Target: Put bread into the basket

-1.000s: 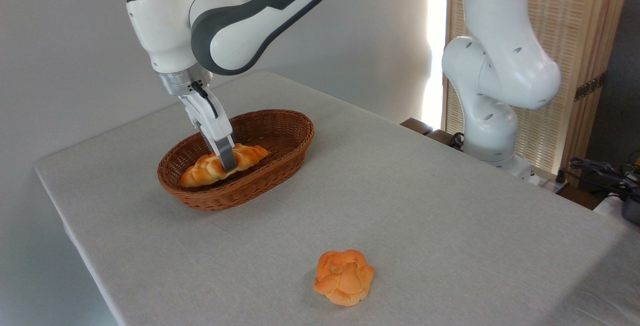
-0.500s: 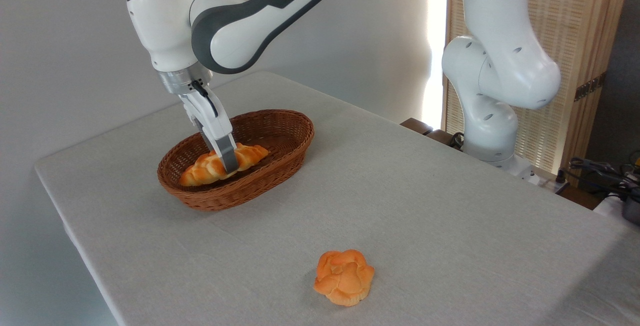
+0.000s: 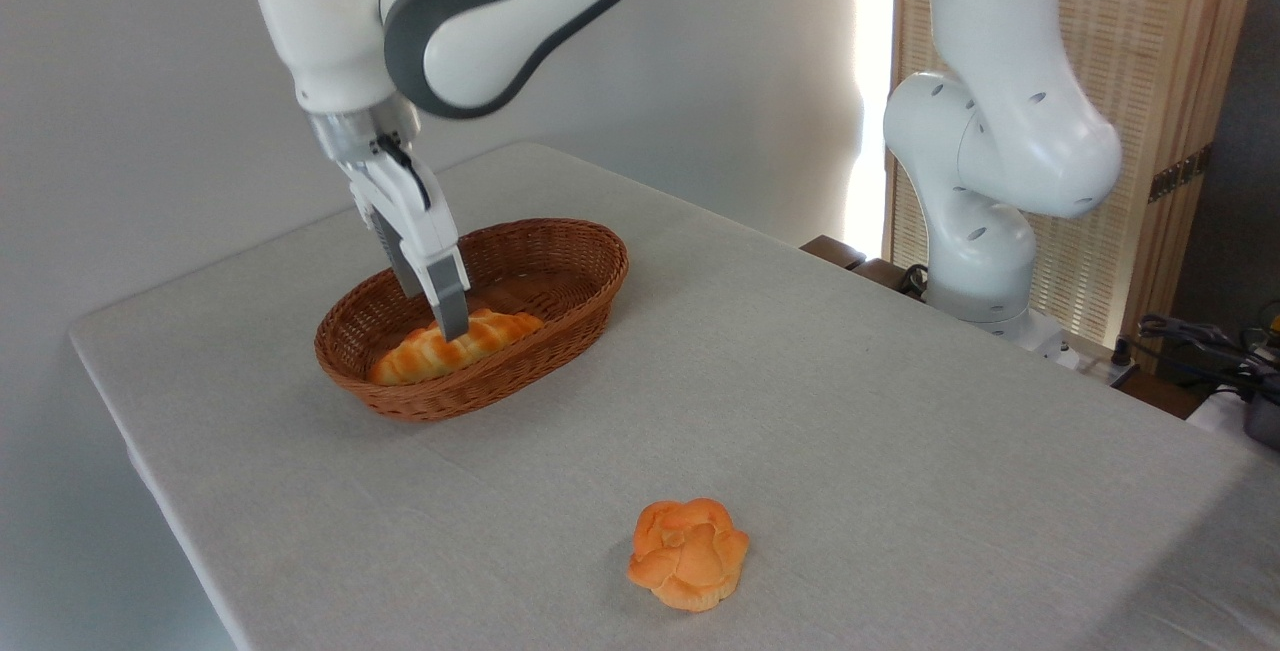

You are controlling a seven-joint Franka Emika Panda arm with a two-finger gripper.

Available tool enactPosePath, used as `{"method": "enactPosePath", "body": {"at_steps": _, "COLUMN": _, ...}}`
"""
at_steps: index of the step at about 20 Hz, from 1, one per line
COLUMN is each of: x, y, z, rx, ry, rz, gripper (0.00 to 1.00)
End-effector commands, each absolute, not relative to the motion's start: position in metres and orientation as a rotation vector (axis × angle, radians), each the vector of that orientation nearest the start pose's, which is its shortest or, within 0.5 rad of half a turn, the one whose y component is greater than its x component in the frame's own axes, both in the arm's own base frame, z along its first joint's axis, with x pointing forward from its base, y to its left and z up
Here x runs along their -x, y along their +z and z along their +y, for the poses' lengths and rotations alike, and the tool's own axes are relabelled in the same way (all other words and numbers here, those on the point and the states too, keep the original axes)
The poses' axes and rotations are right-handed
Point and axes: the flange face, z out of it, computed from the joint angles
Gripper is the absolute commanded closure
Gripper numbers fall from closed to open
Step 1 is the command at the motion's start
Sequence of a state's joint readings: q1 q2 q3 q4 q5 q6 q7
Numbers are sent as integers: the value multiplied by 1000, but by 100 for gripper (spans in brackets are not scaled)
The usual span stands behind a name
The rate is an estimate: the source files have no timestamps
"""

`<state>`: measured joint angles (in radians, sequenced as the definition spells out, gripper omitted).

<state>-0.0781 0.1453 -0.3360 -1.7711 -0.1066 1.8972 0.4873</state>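
The bread [image 3: 455, 349] lies lengthwise in the basket [image 3: 560, 306], along its near wall. The gripper [image 3: 450, 321] sits at the loaf's middle; its fingers are open, not gripping it. The loaf looks light and soft, best held mid-length.

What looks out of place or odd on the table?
Nothing stands out. The bread lies inside the basket, the gripper just above it, and a round bun sits alone on the table.

Knotted orange bun [image 3: 688, 554] on table [image 3: 900, 411]
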Motion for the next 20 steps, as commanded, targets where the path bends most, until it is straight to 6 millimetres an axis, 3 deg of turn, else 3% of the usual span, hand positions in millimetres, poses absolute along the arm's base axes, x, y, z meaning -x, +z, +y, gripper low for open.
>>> {"method": "enactPosePath", "body": {"at_steps": 1, "x": -551, "y": 544, "z": -183, "rx": 2945, "ry": -114, "rz": 1339, "gripper": 0}}
{"method": "enactPosePath", "body": {"at_steps": 5, "x": -554, "y": 597, "z": -104, "rx": 2903, "ry": 6, "rz": 1457, "gripper": 0}}
{"method": "enactPosePath", "body": {"at_steps": 9, "x": -557, "y": 632, "z": -60, "rx": 2934, "ry": -85, "rz": 1342, "gripper": 0}}
{"method": "enactPosePath", "body": {"at_steps": 14, "x": -556, "y": 636, "z": -52, "rx": 2922, "ry": -93, "rz": 1304, "gripper": 0}}
{"method": "enactPosePath", "body": {"at_steps": 20, "x": -558, "y": 637, "z": -61, "rx": 2953, "ry": -113, "rz": 1204, "gripper": 0}}
